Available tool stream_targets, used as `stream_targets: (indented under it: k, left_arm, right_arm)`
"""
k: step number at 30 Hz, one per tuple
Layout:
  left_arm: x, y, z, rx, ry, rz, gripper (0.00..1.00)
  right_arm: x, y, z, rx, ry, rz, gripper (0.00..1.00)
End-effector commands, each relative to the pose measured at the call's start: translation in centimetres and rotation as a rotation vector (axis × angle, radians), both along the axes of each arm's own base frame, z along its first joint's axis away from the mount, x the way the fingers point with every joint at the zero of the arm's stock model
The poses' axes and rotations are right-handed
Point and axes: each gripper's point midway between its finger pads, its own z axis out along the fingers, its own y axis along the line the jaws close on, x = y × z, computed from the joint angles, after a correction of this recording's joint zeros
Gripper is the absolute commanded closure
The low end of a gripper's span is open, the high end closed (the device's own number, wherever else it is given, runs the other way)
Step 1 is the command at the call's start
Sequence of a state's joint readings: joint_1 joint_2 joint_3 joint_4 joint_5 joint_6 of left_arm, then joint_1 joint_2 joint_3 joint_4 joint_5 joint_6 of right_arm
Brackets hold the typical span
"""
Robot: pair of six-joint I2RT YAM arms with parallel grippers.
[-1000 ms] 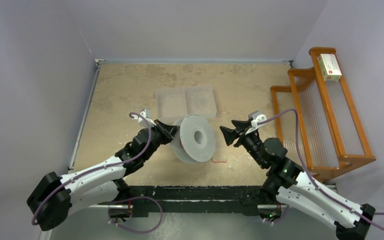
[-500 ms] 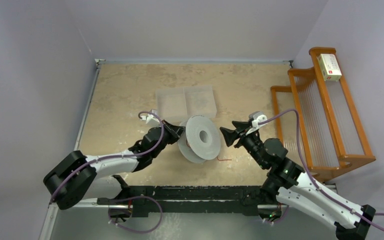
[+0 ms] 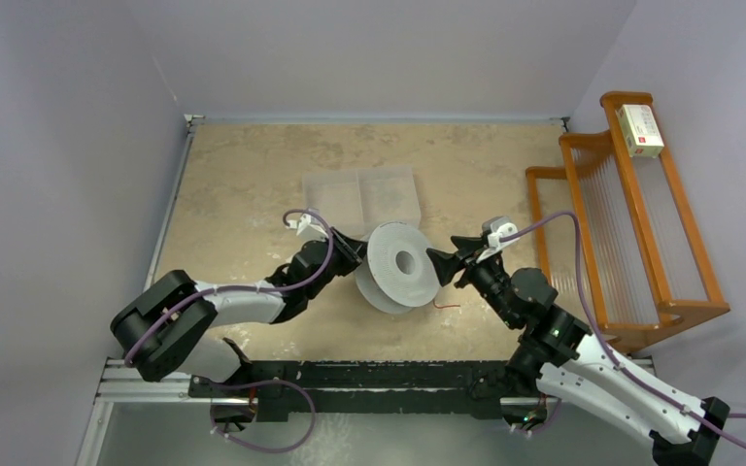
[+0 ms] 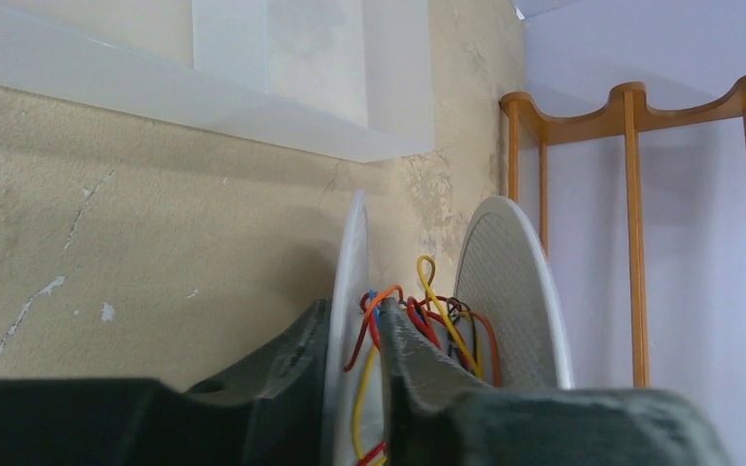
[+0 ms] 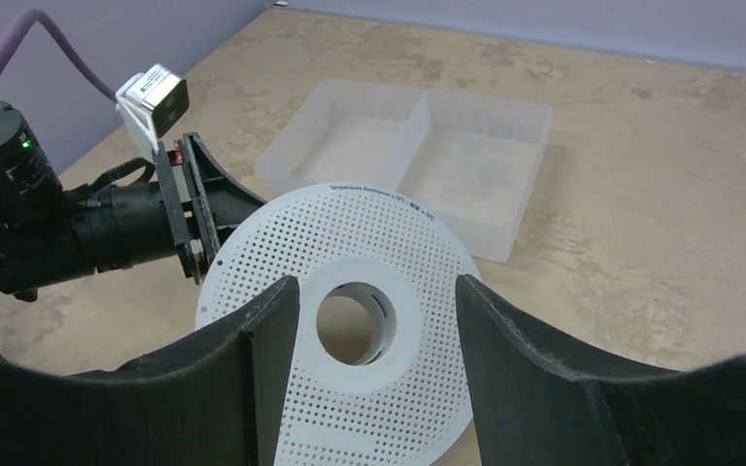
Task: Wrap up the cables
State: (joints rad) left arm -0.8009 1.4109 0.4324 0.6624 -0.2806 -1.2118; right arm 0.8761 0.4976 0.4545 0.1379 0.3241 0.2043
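A grey double-disc spool (image 3: 403, 267) stands on edge at the table's middle. My left gripper (image 3: 355, 254) is slightly open around its left disc. In the left wrist view (image 4: 357, 309) one finger is outside the disc (image 4: 350, 252) and the other is between the discs. Thin red, orange and yellow cables (image 4: 425, 316) sit tangled round the core. One red cable end (image 3: 444, 307) trails on the table. My right gripper (image 3: 437, 264) is open, just off the spool's right face. Its fingers flank the perforated disc (image 5: 350, 233) and hub hole without touching (image 5: 377, 282).
A clear two-compartment tray (image 3: 361, 199) lies just behind the spool, also in the right wrist view (image 5: 418, 160). An orange wooden rack (image 3: 631, 223) stands at the right edge with a small box (image 3: 639, 130) on top.
My left arm has reached out and carried the spool to the right, up close to my right gripper. The red cable end has dragged right with it. The right arm has not moved.
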Motion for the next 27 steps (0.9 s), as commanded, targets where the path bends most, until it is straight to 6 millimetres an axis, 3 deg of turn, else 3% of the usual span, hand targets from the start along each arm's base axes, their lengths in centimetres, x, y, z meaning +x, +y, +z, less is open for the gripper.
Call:
stream_targets:
  k: [1,9,16,27]
  left_arm:
    - [0.7,-0.9,2.2,-0.017,-0.036,-0.01,0.71]
    - [0.4,-0.1,1.1,0.087,0.001,-0.008,0.64]
    - [0.3,1.9,-0.2,0.274,0.06,0.022,0.62]
    - [0.2,4.6,-0.6,0.484,0.094,0.052,0.57]
  right_arm:
    - [0.2,0.1,1.6,0.043,-0.023,-0.009,0.37]
    - [0.3,0.5,1.3,0.035,-0.018,0.002,0.36]
    - [0.3,0.6,1.2,0.036,-0.016,0.004,0.36]
    - [0.6,1.2,0.8,0.021,-0.002,0.014,0.35]
